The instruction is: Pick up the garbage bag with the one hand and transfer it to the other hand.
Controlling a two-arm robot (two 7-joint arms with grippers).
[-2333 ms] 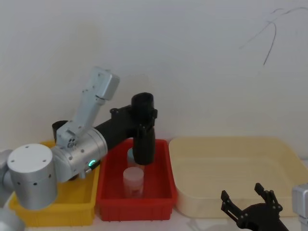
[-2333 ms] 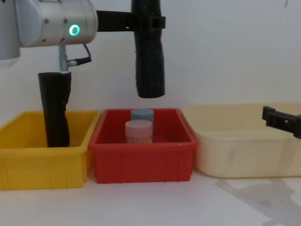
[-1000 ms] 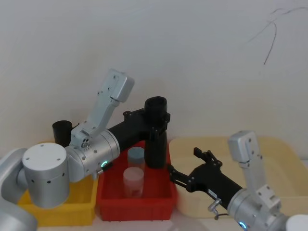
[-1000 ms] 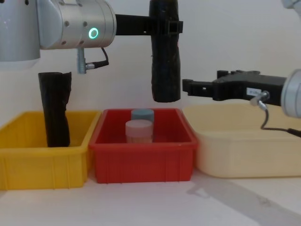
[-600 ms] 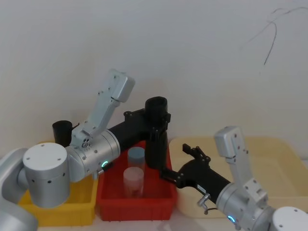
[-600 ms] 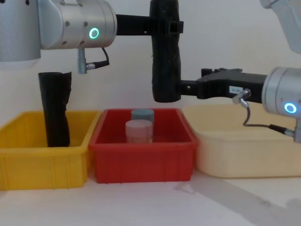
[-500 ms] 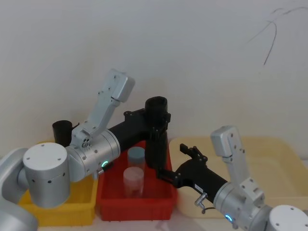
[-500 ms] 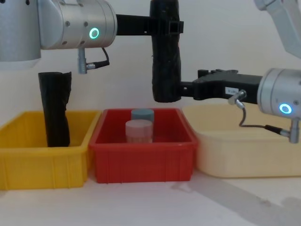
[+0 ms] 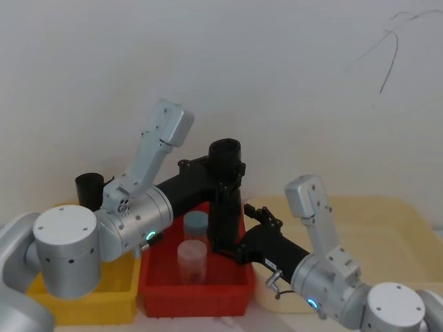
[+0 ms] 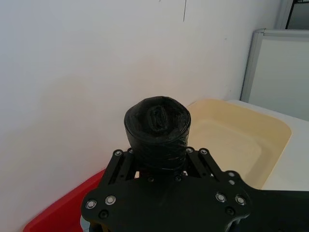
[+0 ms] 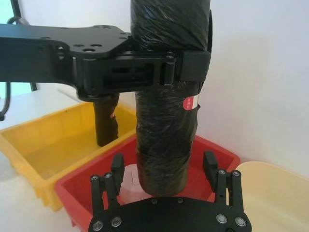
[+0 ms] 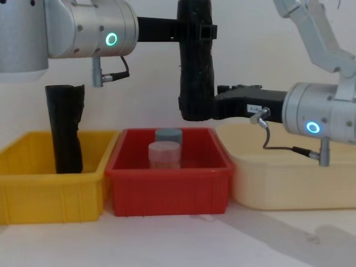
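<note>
The garbage bag, a wrinkled black roll, hangs upright above the red bin. My left gripper, on the green-ringed arm, is shut around its upper part, and the left wrist view shows the bag's rounded top rising between the fingers. My right gripper, on the blue-ringed arm, reaches in from the right and is open. Its fingers stand on either side of the bag's lower end with small gaps, not touching. In the head view the right gripper sits low beside the bag.
A yellow bin at the left holds another black roll standing upright. Two capped jars stand in the red bin under the bag. A cream tub lies to the right, under my right arm.
My right arm has come up from the lower right and moved left, bringing its open fingers around the bag's lower end. The left arm shifted slightly right early on, then held still.
</note>
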